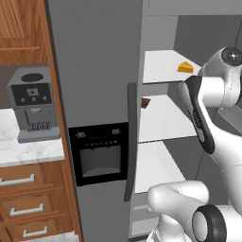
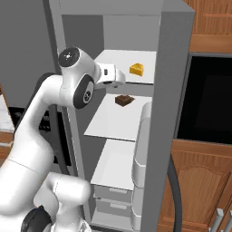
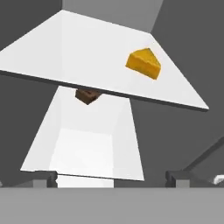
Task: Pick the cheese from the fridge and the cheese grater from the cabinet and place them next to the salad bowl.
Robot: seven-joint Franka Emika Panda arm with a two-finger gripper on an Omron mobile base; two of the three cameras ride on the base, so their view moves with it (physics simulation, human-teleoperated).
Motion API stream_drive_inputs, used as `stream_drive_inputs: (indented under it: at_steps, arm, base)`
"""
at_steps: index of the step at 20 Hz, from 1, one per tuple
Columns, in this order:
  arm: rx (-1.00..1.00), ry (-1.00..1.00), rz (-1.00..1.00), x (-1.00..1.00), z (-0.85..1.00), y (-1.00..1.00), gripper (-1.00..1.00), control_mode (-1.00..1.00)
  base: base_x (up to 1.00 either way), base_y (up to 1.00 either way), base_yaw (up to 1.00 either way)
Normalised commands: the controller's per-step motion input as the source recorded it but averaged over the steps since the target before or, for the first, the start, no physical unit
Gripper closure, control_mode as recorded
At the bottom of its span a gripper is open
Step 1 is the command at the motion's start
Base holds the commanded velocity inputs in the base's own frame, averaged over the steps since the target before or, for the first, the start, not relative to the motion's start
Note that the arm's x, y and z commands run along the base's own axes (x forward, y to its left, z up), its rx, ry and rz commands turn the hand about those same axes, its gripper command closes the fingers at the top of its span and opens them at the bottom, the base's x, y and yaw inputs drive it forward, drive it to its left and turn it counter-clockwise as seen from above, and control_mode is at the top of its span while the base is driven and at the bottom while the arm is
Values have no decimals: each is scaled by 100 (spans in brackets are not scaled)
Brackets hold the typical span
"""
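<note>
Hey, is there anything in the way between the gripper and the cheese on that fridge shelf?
Nothing visible. The cheese sits alone on the top white shelf, with the open gripper facing it; the small brown block lies on the shelf below.

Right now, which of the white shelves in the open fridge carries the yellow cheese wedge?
The top shelf, level with the gripper. The cheese sits toward its front. The shelf below carries only a small brown block; the lowest shelf holds nothing visible.

Both base views look from behind the arm into the open fridge [image 1: 160, 28], sharing its shelves; the hand view faces them closer.
</note>
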Motion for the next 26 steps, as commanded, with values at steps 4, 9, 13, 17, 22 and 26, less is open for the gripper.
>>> stream_drive_inputs:
  at_steps: [4,9,13,17,22,26]
  arm:
    - [-7,18,-3,55,27,-23,-100,-100]
    - [0,7,0,92,-2,-24,-100,-100]
    - [1,0,0,63,-6,-19,-100,-100]
    - [0,0,0,54,0,-24,-100,-100]
    - [0,0,0,23,-2,-7,-100,-100]
    - [0,1,0,21,-8,-12,-100,-100]
  base:
    - [0,0,0]
    - [0,0,0]
    - [0,0,0]
    - [0,0,0]
    - [0,0,0]
    - [0,0,0]
